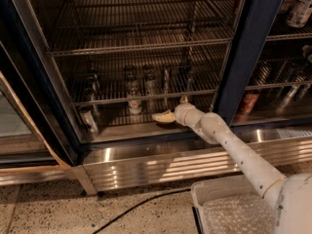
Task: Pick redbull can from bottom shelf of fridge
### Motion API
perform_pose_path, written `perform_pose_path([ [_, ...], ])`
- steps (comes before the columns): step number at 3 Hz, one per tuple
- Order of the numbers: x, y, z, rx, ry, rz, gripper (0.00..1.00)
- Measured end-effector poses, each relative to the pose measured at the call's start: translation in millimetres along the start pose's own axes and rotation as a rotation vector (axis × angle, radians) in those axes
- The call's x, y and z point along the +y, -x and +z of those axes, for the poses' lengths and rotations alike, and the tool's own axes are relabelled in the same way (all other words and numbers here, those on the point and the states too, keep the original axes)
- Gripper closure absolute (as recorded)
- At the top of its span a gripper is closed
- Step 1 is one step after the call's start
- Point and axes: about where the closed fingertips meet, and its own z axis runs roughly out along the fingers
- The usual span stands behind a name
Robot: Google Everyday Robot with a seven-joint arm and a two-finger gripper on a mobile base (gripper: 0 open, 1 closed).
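Nearest, in the lower right corner, a white plastic bin [229, 199] stands on the speckled floor, and a black cable [136, 206] runs across the floor to its left. Behind them the ribbed steel base [161, 165] of the fridge [248, 48] crosses the frame.

The white arm [239, 152] rises from the lower right corner and reaches up and to the left over this base, straight, with a bend at the wrist. The gripper [173, 109] is at the centre of the frame, just under the front edge of the wire rack above the bottom shelf [109, 99] and above the flat steel floor panel [126, 130]. Its jaws are released and hold nothing: one finger points left and low, the other points up.

The redbull can [165, 81], as well as I can tell among the dim cans, stands on the bottom shelf above the gripper and a little to its left, apart from it. It is upright, its long axis vertical, top upward. Other cans stand close on both its sides, so there is little room between them. A stubby can with white label [134, 103] is at the shelf's front edge, left of the gripper.

Farther up, two more wire racks [146, 43] fill the upper part. The dark blue frame post is close on the gripper's right.
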Motion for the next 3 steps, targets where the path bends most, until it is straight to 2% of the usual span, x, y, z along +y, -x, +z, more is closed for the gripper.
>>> perform_pose_path([
  [1,-16,14,14,-0.032,-0.044,0.021,0.0],
  [2,-39,20,22,-0.065,-0.12,0.062,0.0],
  [3,-39,20,22,-0.065,-0.12,0.062,0.03],
])
